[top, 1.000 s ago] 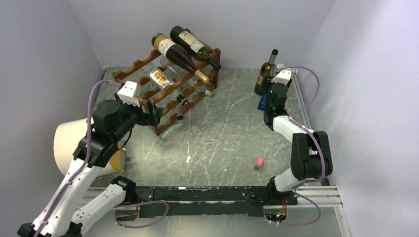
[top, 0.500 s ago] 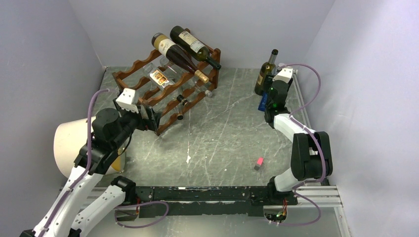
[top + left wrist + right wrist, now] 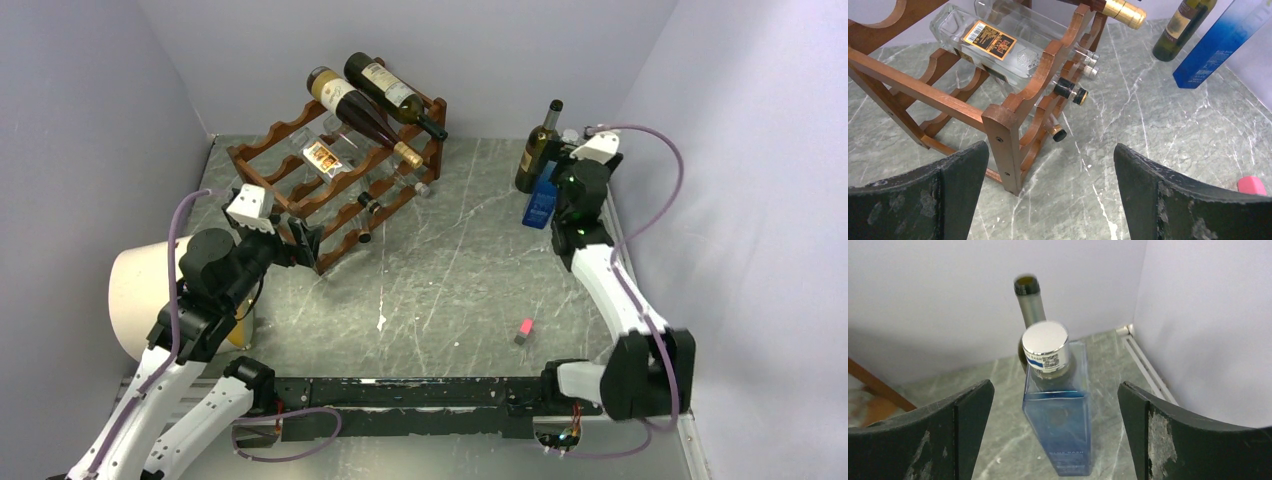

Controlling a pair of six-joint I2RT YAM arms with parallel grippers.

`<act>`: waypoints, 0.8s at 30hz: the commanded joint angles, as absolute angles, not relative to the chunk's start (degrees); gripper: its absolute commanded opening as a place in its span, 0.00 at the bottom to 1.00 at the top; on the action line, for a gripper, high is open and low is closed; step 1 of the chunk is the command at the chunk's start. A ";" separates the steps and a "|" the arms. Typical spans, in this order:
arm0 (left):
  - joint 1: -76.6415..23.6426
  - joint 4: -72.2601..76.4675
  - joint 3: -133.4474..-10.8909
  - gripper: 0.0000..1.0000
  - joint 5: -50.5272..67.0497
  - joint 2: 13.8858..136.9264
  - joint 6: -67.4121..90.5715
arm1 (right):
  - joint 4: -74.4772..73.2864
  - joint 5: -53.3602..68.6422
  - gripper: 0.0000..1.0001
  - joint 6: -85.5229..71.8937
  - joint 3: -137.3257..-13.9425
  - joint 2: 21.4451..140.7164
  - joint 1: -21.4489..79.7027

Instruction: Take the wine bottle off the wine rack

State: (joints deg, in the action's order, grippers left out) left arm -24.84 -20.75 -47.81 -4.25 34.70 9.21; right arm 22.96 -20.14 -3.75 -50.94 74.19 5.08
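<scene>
Wine rack (image 3: 1000, 135): reddish-brown wood
Table (image 3: 470, 270): grey-green marble pattern, white veins
Top wine bottles (image 3: 358, 108): dark glass, cream labels; one neck in gold foil
Clear bottle (image 3: 1008, 45): colourless glass, orange and black label
Square bottle (image 3: 1058, 425): blue, paler towards the top, silver cap
Standing bottle (image 3: 535, 150): dark green, tan label
Small block (image 3: 524, 329): pink
Left gripper fingers (image 3: 958, 180): black, scuffed grey

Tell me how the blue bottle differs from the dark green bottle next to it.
The blue bottle is square-sided with a shiny silver cap; the dark green bottle is round with a dark top. The green one is no taller than the blue one. Both stand upright on the table.
</scene>
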 commanded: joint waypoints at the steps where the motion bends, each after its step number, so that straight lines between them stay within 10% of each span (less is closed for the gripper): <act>1: -24.35 -18.02 -46.99 0.98 -2.93 34.35 8.97 | 10.86 -21.34 1.00 -10.09 -51.31 63.49 4.72; 16: -24.26 -21.82 -53.38 0.97 -0.31 37.31 22.15 | -11.95 -2.78 1.00 -26.18 -37.67 33.50 4.67; 24: -24.26 -32.89 -76.78 0.97 -6.39 56.73 30.72 | -12.22 -0.21 1.00 -29.14 -35.01 33.37 4.69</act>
